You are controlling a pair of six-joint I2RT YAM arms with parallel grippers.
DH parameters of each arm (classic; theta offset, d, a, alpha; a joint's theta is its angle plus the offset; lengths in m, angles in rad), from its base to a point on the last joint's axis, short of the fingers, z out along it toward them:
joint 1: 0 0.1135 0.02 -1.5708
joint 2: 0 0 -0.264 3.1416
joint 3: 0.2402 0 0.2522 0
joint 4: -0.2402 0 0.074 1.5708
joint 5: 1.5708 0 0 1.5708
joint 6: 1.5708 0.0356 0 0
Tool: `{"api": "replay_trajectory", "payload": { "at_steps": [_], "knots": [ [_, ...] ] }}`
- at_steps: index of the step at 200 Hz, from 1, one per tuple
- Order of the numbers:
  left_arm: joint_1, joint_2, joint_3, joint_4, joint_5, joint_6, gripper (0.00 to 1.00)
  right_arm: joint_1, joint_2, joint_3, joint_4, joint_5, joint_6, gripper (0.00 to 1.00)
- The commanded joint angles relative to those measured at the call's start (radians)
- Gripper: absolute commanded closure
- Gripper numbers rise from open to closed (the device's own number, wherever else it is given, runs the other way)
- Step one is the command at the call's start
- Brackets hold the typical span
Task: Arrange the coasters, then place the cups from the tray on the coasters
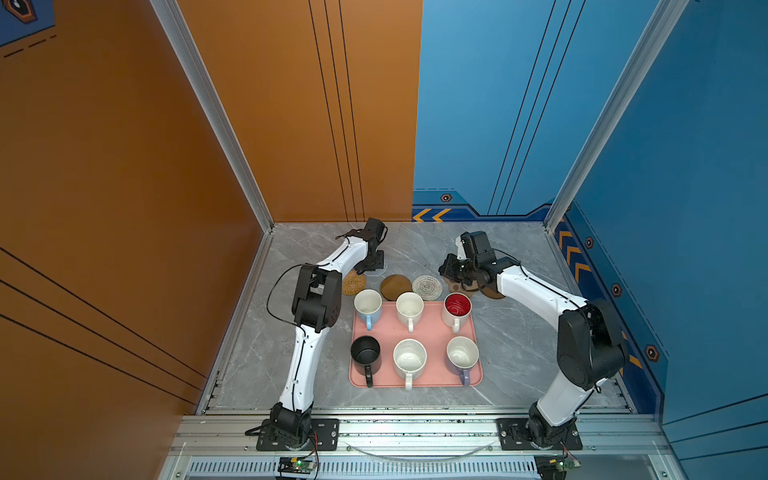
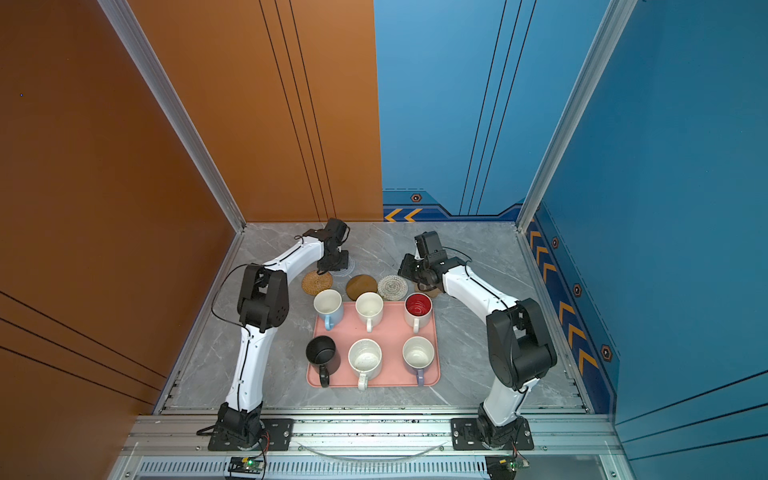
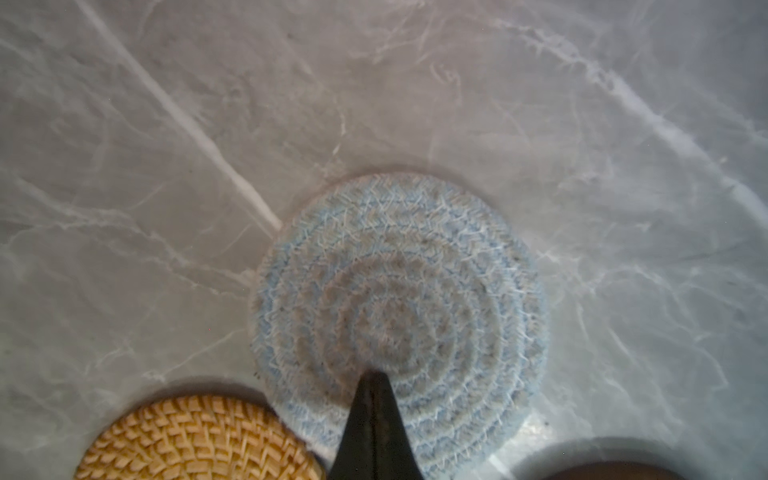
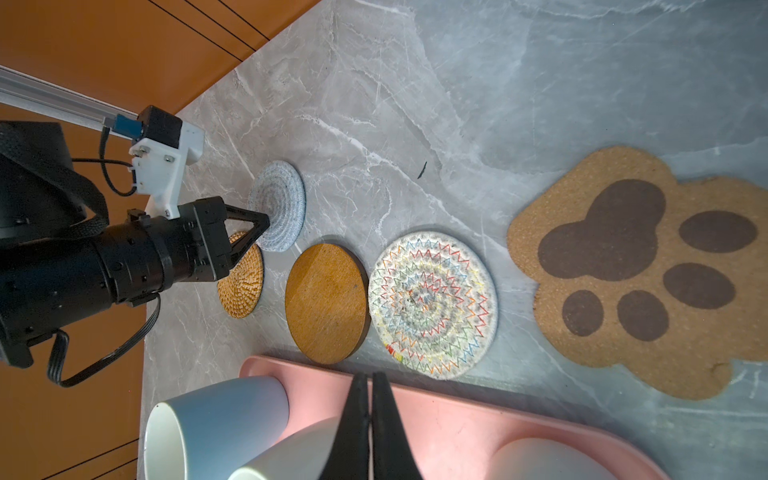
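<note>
Left end effector (image 3: 371,376), pressed together, tip on grey woven coaster (image 3: 399,270).

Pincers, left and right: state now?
Left pincer: shut, tip on the blue-grey woven coaster, gripping nothing.
Right pincer: shut, holding nothing.

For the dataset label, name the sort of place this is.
Likely a robot test cell: arms bolted to an aluminium rail, panel walls enclosing a marble-look table, mugs on a pink tray.
</note>
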Motion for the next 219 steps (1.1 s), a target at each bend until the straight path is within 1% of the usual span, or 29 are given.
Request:
{"api": "replay_trajectory", "payload": {
  "at_steps": [1, 42, 131, 219],
  "knots": [
    [0.019, -0.021, -0.057, -0.067, -0.056, -0.003, 1.0, 0.011, -0.003, 0.009, -0.002, -0.008, 0.008, 1.0],
    [0.03, -0.061, -0.113, -0.065, -0.096, -0.007, 1.0, 0.015, -0.004, 0.009, -0.004, -0.008, 0.007, 1.0],
    [0.037, -0.15, -0.274, -0.005, -0.091, -0.009, 1.0, 0.027, -0.011, 0.008, -0.007, -0.008, 0.005, 1.0],
    [-0.011, -0.233, -0.395, 0.033, -0.083, -0.012, 1.0, 0.031, -0.018, 0.002, -0.006, -0.016, 0.0, 1.0]
  ]
}}
